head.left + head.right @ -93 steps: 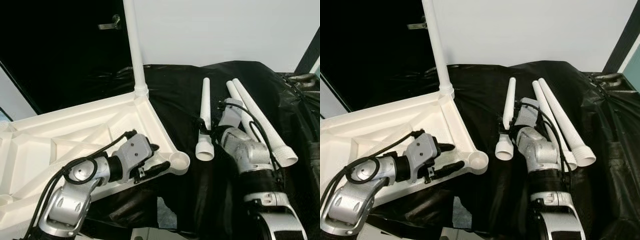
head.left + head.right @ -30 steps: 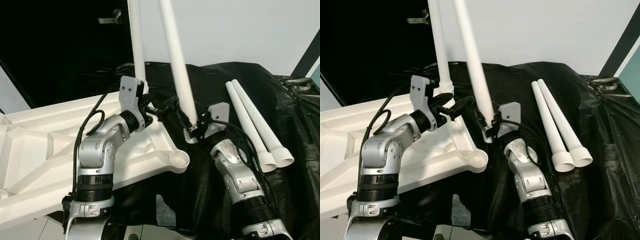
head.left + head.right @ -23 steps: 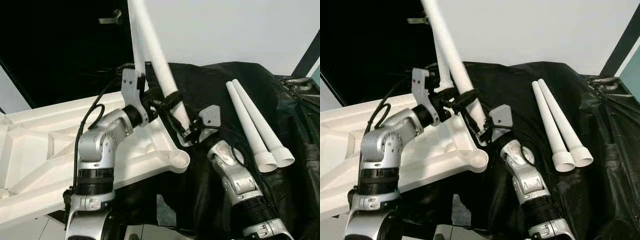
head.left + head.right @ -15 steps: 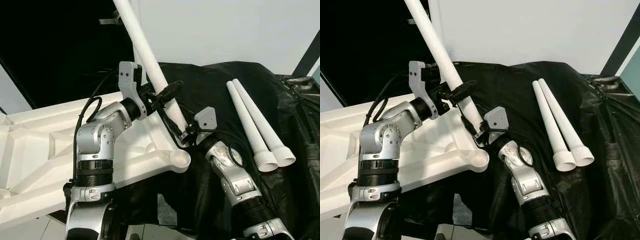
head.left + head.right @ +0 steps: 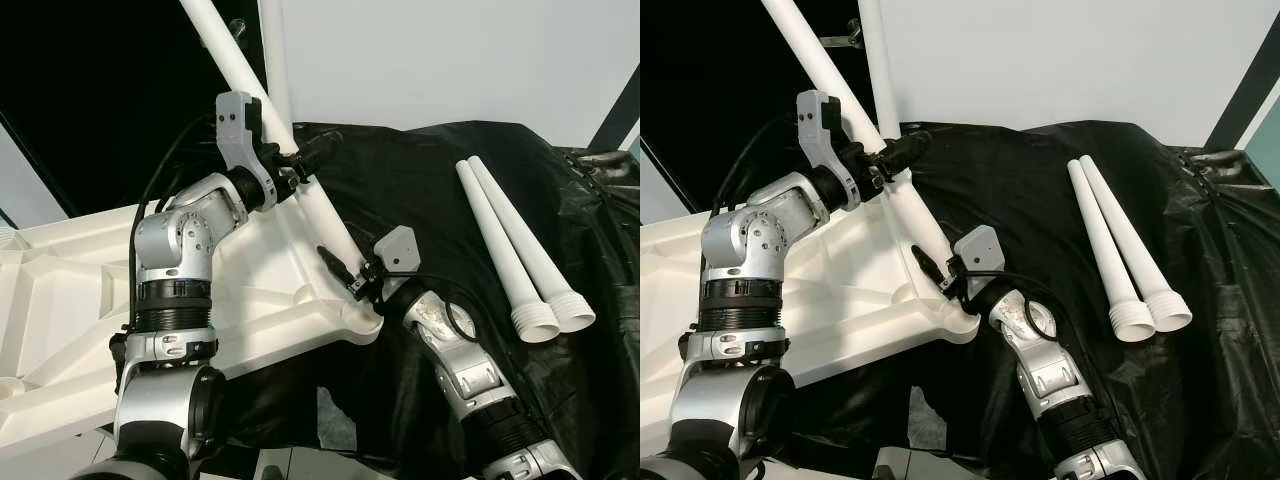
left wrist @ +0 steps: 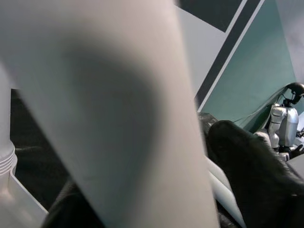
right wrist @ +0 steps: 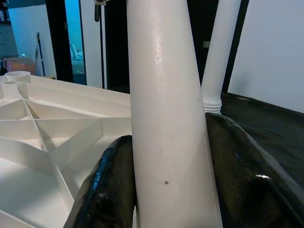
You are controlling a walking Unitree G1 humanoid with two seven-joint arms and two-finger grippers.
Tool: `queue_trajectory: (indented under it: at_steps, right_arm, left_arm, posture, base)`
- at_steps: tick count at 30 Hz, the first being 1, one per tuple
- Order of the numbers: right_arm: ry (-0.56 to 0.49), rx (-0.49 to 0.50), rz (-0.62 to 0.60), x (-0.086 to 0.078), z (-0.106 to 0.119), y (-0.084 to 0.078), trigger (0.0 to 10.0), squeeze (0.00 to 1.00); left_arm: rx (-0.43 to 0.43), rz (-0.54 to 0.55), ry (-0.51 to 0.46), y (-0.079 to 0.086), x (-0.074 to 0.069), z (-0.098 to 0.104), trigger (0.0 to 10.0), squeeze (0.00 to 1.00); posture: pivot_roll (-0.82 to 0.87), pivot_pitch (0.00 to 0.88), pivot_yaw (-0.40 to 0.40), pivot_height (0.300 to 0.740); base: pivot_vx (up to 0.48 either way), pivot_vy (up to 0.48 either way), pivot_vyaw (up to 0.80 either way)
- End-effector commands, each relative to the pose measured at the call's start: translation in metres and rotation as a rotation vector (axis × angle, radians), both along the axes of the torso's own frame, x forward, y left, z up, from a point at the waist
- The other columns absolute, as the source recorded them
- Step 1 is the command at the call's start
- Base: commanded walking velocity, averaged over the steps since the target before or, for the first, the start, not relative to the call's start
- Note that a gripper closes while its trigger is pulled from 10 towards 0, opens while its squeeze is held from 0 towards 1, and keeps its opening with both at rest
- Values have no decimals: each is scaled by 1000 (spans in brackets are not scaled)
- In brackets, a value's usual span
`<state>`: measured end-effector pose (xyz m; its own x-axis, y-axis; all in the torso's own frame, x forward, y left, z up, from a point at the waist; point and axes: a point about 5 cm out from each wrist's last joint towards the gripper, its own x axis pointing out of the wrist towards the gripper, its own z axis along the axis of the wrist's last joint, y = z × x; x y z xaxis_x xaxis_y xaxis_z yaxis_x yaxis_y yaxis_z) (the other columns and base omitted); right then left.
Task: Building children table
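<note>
The white table leg (image 5: pixel 300 180) is leaning further toward the upper left of the frame than it was half a second ago, its lower end now coming down onto the empty corner socket (image 5: pixel 362 318) of the upturned white tabletop (image 5: pixel 60 300) at center. The right gripper (image 5: pixel 348 272) is pinching it near the base while the left gripper (image 5: pixel 300 160) is closing its fingers around it higher up. That suggests seating is starting, beside 1 leg already standing (image 5: pixel 272 60) and 2 spare legs (image 5: pixel 515 250) lying at right.
</note>
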<state>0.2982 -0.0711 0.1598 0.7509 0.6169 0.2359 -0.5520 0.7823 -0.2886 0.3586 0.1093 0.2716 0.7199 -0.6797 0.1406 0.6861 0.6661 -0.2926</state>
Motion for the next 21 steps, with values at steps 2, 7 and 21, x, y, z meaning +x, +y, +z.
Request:
queue_trajectory:
  at_steps: [2, 7, 21]
  right_arm:
    - [1, -9, -7, 0, -3, 0, 10000, 0]
    - [16, 0, -26, 0, -3, 0, 10000, 0]
    - [76, 8, -102, 17, 15, 4, 10000, 0]
  left_arm:
    - [-24, -28, -27, -5, -1, 8, 0, 0]
    - [-33, -44, -41, -8, -4, 12, 0, 0]
    - [52, -37, -219, -34, -25, 30, 10000, 0]
  posture:
    - [55, 0, 37, 740]
    - [57, 0, 37, 740]
    - [60, 0, 34, 740]
  base:
    - [0, 0, 0]
    - [0, 0, 0]
    - [0, 0, 0]
